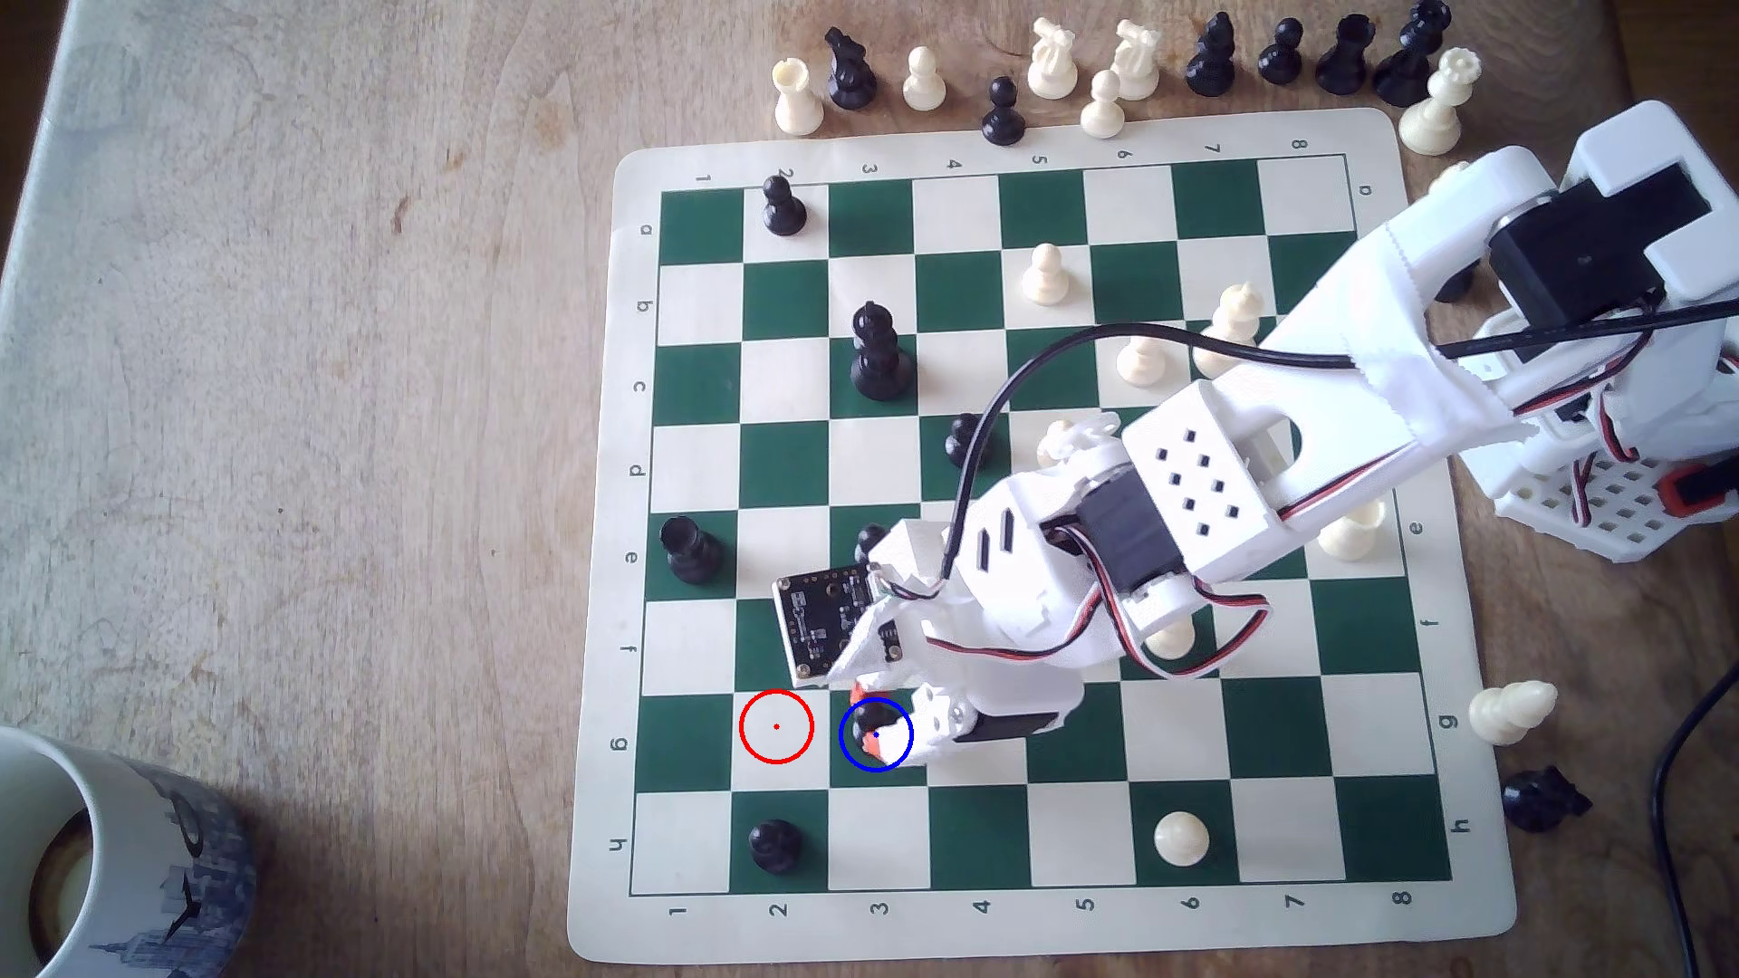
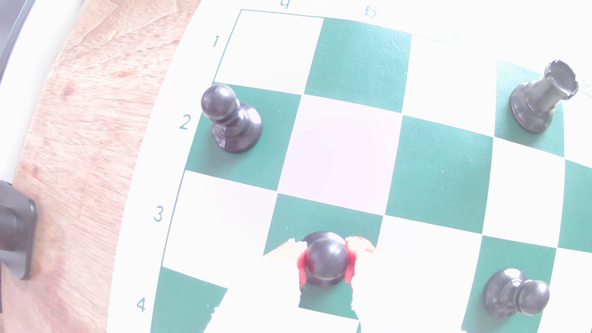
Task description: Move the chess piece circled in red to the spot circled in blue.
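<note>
Hovering in the exterior view, the hand (image 1: 877, 732) is pinching the chess piece (image 1: 871, 722) inside the blue-ringed spot (image 1: 894, 758). In the wrist view, orange fingertips (image 2: 350, 267) are clamping its round head (image 2: 325, 262); light, rigid, glossy, likely slippery, better gripped at the neck.
</note>
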### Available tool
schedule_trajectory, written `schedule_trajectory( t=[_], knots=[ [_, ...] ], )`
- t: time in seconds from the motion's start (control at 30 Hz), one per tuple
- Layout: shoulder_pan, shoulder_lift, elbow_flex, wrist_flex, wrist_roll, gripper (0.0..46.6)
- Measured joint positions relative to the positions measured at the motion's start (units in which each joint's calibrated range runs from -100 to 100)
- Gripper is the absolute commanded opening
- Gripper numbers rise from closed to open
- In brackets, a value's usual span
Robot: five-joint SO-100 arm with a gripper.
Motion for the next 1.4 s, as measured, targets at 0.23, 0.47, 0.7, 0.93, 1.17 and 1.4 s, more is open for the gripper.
schedule_trajectory(
  t=[0.23, 0.47, 0.7, 0.93, 1.17, 1.4],
  knots=[
    [0.0, 0.0, 0.0, 0.0, 0.0, 5.2],
    [-0.1, 0.0, 0.0, 0.0, 0.0, 16.8],
    [-0.1, 0.0, -0.7, 0.8, 0.0, 18.8],
    [-0.1, -2.3, -2.3, 8.0, 0.0, 19.0],
    [-0.1, -16.5, -2.0, 21.7, -0.3, 18.7],
    [-0.1, -38.1, 15.5, 27.4, -1.9, 14.8]
  ],
)
